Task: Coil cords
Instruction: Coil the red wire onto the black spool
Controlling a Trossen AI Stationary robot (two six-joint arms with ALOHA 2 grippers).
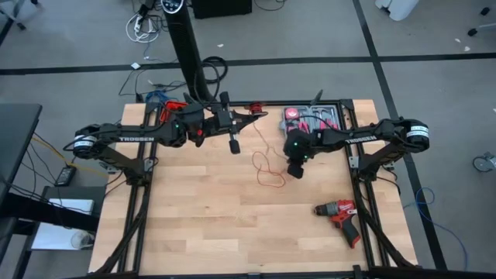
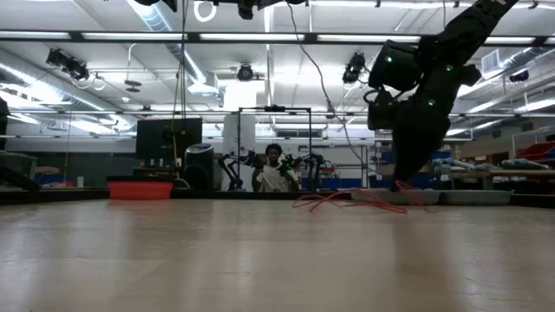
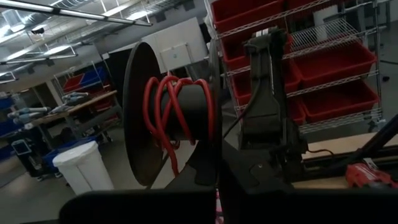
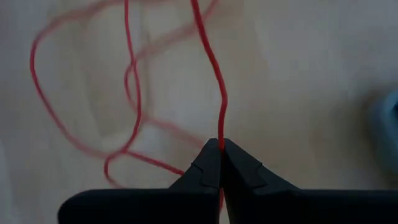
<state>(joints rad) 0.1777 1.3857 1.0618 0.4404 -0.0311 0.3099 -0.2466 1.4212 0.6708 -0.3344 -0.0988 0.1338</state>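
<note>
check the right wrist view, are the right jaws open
No, the right gripper has its jaws shut on the red wire, pinching it at the tips.

From my station the red cord (image 4: pixel 214 81) runs off the right wrist view's edge, its far loops blurred.

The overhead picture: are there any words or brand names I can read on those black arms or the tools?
"TROSSEN": white letters on the left arm.
"TROSSEN": on the right arm, fainter.
Red drill: any marking is too small to read.
Grey tool case: nothing readable.
</note>
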